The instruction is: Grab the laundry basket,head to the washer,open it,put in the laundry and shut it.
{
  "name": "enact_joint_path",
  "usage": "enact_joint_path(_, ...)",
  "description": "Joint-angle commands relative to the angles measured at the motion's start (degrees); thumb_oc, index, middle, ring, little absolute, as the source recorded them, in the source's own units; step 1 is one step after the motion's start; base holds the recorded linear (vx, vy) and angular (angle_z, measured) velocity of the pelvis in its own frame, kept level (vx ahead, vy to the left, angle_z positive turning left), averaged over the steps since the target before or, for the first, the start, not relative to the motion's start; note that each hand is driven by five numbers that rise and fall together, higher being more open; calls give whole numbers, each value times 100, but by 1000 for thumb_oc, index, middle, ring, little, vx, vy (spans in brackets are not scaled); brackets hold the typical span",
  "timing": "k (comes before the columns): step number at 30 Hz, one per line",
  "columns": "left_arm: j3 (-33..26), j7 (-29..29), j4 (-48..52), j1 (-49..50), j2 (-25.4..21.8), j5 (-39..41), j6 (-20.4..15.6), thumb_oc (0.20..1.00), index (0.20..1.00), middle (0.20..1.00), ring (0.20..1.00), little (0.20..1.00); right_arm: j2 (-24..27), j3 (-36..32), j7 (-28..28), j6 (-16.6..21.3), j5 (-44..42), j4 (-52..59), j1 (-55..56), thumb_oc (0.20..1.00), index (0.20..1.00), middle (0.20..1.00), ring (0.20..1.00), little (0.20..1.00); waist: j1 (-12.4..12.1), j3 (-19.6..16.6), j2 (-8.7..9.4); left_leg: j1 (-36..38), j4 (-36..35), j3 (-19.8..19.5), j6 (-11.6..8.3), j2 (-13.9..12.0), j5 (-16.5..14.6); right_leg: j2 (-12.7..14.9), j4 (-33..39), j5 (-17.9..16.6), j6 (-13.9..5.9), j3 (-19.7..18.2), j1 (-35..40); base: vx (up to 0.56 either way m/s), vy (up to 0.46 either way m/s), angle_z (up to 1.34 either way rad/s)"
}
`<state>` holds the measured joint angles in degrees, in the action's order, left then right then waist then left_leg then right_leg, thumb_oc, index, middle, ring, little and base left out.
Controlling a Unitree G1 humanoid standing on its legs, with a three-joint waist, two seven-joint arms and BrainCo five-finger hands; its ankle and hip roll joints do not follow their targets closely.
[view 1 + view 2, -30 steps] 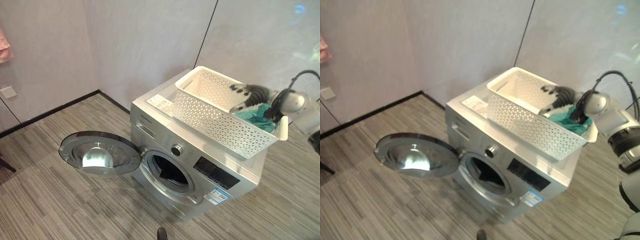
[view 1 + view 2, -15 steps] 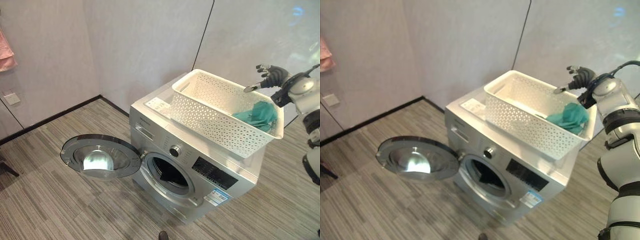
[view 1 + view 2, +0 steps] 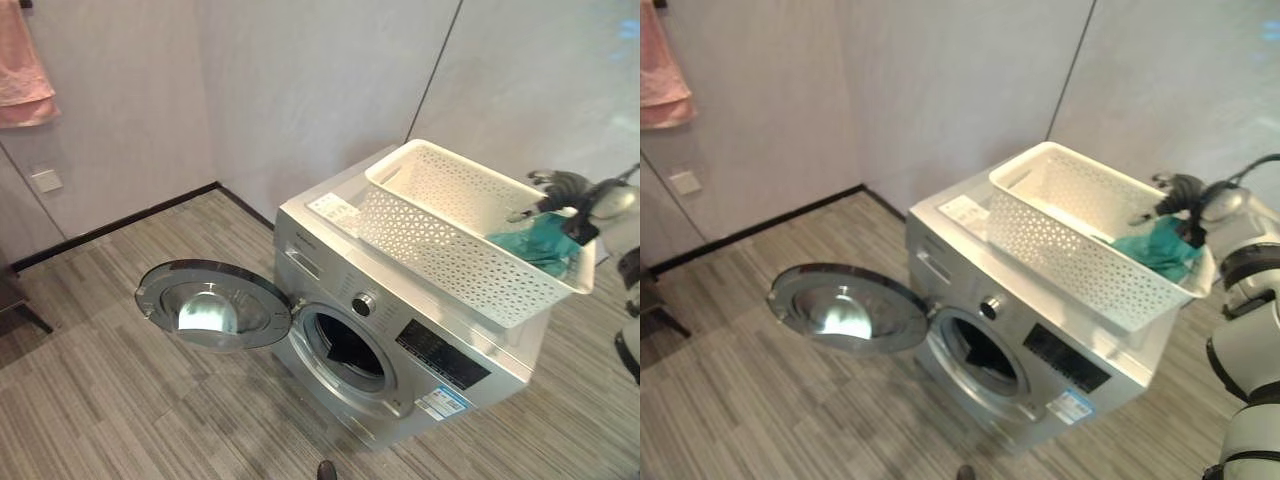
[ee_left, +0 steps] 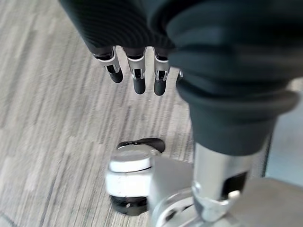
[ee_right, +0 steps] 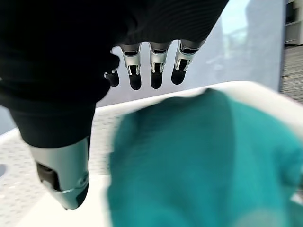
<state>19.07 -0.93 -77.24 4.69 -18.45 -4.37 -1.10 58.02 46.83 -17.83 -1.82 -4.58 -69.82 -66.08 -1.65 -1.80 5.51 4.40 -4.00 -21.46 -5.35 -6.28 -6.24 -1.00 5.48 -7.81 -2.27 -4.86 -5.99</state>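
Note:
A white perforated laundry basket (image 3: 455, 250) stands on top of the silver washer (image 3: 420, 345). The washer's round door (image 3: 213, 305) hangs wide open to the left, and the drum opening (image 3: 345, 348) is dark. A teal piece of laundry (image 3: 545, 245) lies in the basket's right end. My right hand (image 3: 560, 188) hovers just above that cloth, open, with nothing in it; in the right wrist view its straight fingers (image 5: 156, 71) hang over the teal laundry (image 5: 199, 161). My left hand (image 4: 137, 71) hangs open above the floor, away from the washer.
The washer stands in a corner with grey walls close behind it. A pink towel (image 3: 25, 70) hangs on the left wall above a wall socket (image 3: 45, 180). A dark furniture leg (image 3: 20, 310) shows at the left edge. Striped floor (image 3: 120, 400) spreads before the door.
My right hand rose out of the basket, letting the teal laundry lie, then came back down to just above it. The camera shifted a little, showing more of the left wall.

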Motion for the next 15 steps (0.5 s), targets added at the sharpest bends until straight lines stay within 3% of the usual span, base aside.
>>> enact_joint_path(1,188,245,-196,-254,326,98,-194,1000,1000,1000,1000,1000,595,81,134,83,528,-604,-307,1000,1000,1000,1000,1000,-81,183,286,131,69,72,12,-15,-34,499,-400,607,-405,317,30,26,-31,20)
enact_joint_path(7,214,206,-111,-360,210,66,-235,1000,1000,1000,1000,1000,781,-182,170,92,716,-792,59,1000,1000,1000,1000,1000,-105,252,234,51,81,4,-7,-5,-2,494,-375,648,-384,376,24,15,-14,2)
enact_joint_path(15,377,206,39,-493,129,33,-273,1000,1000,1000,1000,1000,592,-115,142,141,723,-542,81,1000,1000,1000,1000,1000,-91,337,224,-1,91,17,-16,-18,-2,473,-359,665,-377,362,-10,6,-7,5)
